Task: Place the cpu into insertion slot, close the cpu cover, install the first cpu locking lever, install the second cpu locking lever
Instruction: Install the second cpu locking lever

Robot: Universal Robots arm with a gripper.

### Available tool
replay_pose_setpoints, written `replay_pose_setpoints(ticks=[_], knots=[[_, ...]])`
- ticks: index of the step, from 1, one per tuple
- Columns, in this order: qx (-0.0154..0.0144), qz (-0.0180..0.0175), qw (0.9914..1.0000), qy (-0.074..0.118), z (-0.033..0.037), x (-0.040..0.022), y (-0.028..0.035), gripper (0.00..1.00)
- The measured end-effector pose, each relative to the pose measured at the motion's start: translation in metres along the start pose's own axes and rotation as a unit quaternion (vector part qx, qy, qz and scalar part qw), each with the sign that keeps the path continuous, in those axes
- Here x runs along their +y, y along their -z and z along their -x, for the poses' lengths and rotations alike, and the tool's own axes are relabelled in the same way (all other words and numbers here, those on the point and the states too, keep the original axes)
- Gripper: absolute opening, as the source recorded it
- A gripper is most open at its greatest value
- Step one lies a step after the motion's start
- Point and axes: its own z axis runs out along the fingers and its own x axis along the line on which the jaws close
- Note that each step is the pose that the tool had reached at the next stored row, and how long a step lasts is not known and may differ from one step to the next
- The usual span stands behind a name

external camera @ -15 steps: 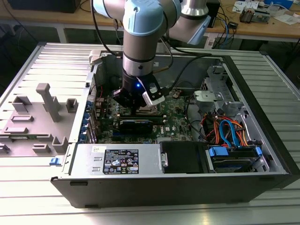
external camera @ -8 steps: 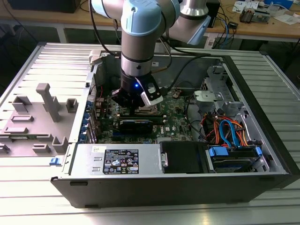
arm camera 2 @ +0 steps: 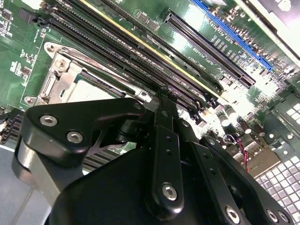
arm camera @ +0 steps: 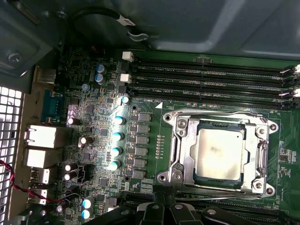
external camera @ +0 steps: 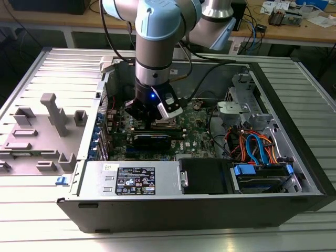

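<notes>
Item: dull silver-grey square cpu point(arm camera: 219, 153), seated in the dark-framed insertion slot point(arm camera: 218, 185). Thin silver metal cpu cover point(arm camera: 183, 153) lies closed around it, as I read it. Levers: whether they are installed I cannot tell. Black gripper point(arm camera 2: 161, 96) hovers beside the socket; fingers shut, holding nothing.

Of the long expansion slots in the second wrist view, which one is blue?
The blue slot is the outermost one, beside the metal case wall; the slots next to it are black.

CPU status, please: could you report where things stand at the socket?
Tool low over the board, beside the socket. CPU seated in slot, cover down around it. Nothing in the way.
</notes>
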Motion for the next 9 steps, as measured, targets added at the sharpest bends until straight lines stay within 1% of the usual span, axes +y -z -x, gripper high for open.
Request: replay_pose_setpoints(ticks=[2, 4, 5, 6, 8, 9], knots=[[0.0, 0.0005, 1.0, 0.0, -0.0001, 0.0, 0.0001, 0.11], [-0.0002, 0.0027, 1.0, 0.0, -0.0002, 0.0, 0.0001, 0.11], [-0.0011, 0.0104, 0.99994, 0.001, -0.0001, 0.0, -0.0016, 0.11], [-0.0024, 0.0206, 0.99978, 0.001, -0.0013, 0.0001, -0.0043, 0.11], [-0.0023, 0.0204, 0.99979, 0.001, -0.002, 0.0004, 0.0063, 0.11], [-0.0023, 0.0205, 0.99979, 0.001, -0.002, 0.0005, 0.0074, 0.11]])
